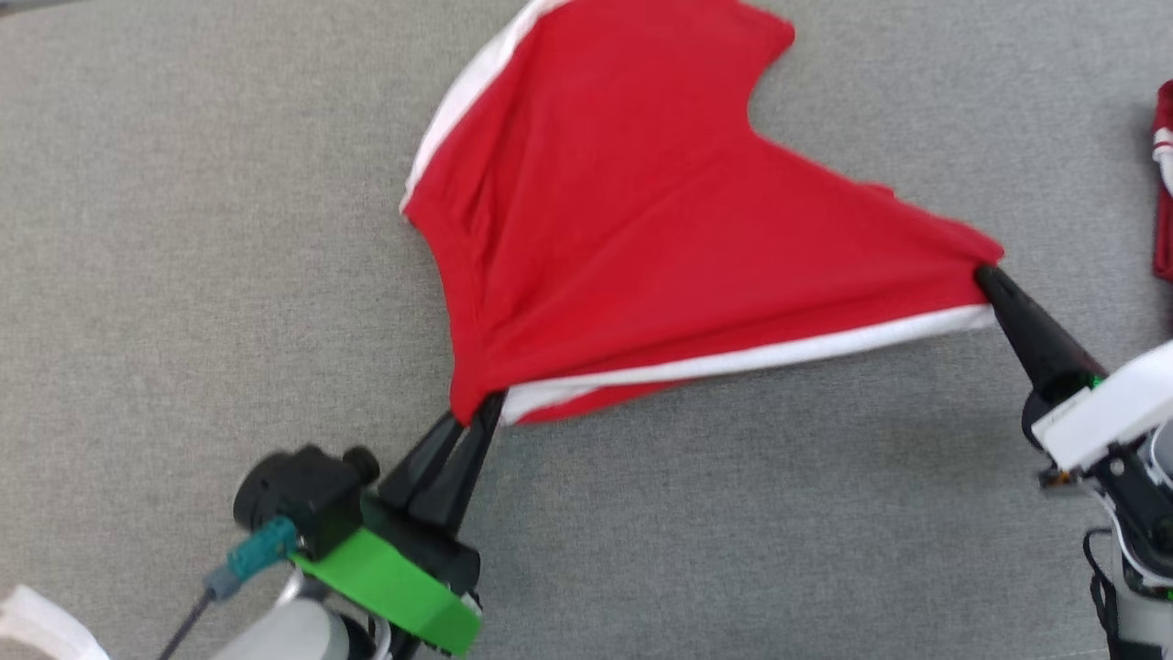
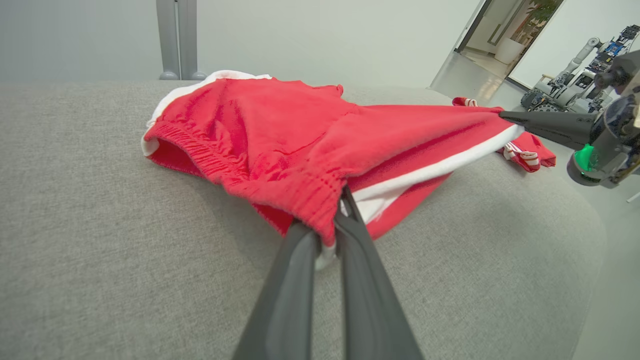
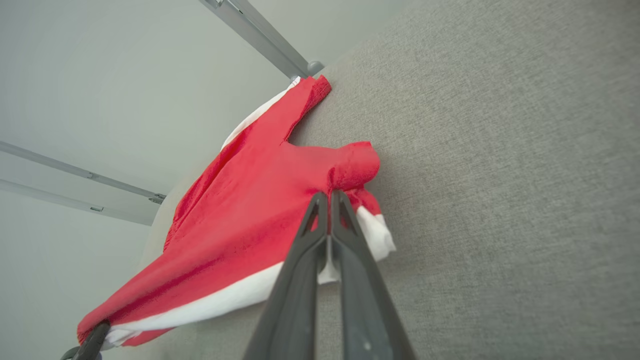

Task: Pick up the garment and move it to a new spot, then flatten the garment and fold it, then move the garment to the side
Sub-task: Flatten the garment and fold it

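1. Head view, from above: the red shorts fan out over the grey table, pulled taut between both claws. The left claw, lower left, is clenched on one corner. The right claw, far right, has its fingers pinched together on the other end, where the white stripe runs out. From up here you get the full span, plus a second red piece at the right edge, apart from the shorts.

2. Left wrist view, down low: here's the detail. It's the elastic waistband bunched between the left claw's fingers, nipped tight. The near edge is held up above the table while the far part rests on it. The right claw reaches in from the right, gripping the stripe end. Behind it are a pale wall, two grey posts, a doorway and another robot.

3. Right wrist view: the fingers are pressed together with red and white fabric squeezed between them. The left claw peeks in bottom left, holding the far corner. Metal rails cross the pale wall beyond the table's edge.
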